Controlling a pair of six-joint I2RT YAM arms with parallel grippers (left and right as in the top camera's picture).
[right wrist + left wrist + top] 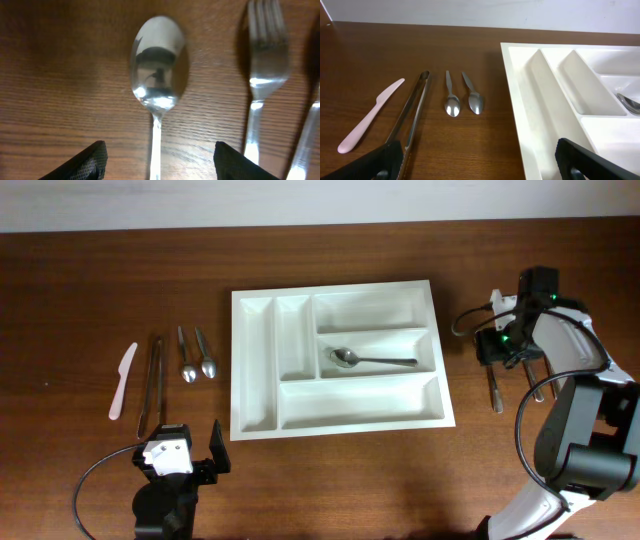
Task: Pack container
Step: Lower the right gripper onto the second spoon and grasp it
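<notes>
Jaws of the right gripper stand apart astride a spoon.

The left arm is black, with a white block behind the left claw; a black cable loops beside it. The right arm has black and white shells, a small green light and rough black fingers.

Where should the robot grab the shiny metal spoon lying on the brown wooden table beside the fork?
By the thin handle just below the bowl of the shiny metal spoon, coming straight down from above. It lies flat on the wooden table, and the right gripper has one open finger on each side of that narrow handle.
</notes>
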